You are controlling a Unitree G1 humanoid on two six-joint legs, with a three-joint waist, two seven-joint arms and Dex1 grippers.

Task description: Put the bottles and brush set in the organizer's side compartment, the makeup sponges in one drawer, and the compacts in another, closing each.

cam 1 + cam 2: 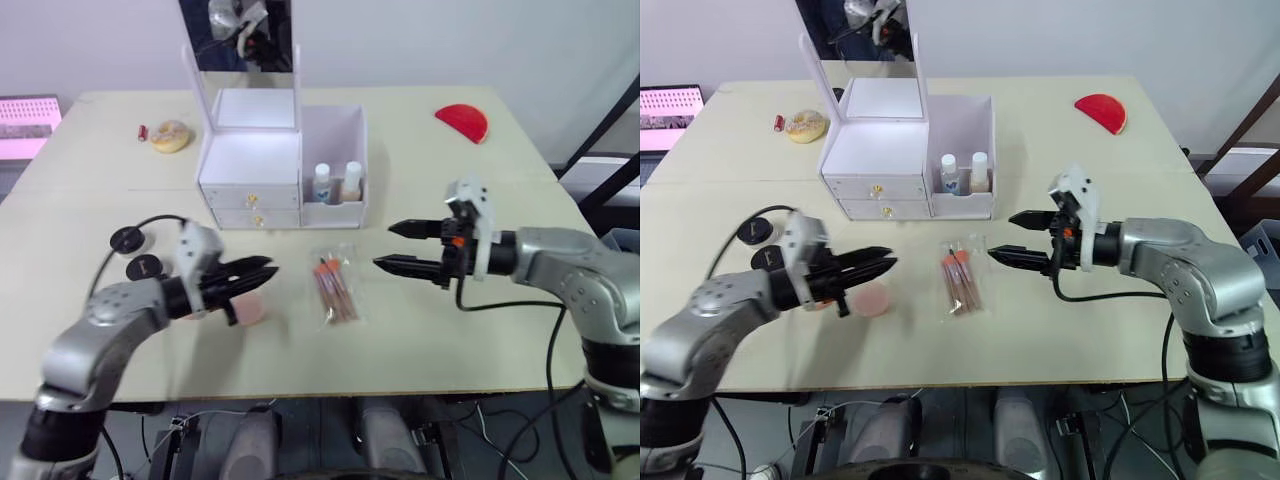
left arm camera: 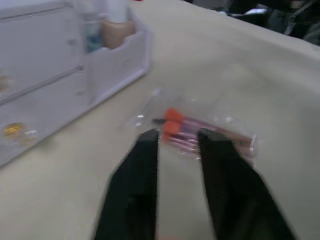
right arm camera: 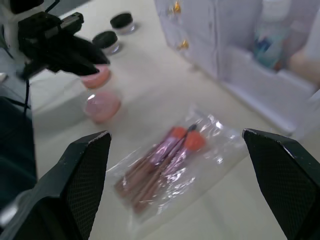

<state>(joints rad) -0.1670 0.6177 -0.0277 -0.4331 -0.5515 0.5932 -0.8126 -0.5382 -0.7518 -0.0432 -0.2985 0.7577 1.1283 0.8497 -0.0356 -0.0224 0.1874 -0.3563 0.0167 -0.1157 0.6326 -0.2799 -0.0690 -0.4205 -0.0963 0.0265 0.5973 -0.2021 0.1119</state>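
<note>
1. We see the organizer (image 1: 270, 165) at 12 o'clock on the tabletop (image 1: 480, 330), both drawers shut; its side compartment (image 1: 335, 180) holds two bottles (image 1: 337, 182).
2. The brush set (image 1: 336, 288), bagged, lies at centre.
3. Our right pincer (image 1: 405, 247) hangs released at 3 o'clock.
4. Our left pincer (image 1: 262, 272), nearly closed and empty, hovers over a pink sponge (image 1: 247, 309) at 9 o'clock.

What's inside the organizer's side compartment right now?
Two bottles stand upright in the side compartment; its front wall covers their lower parts and the floor. The brush set lies on the table, outside.
</note>
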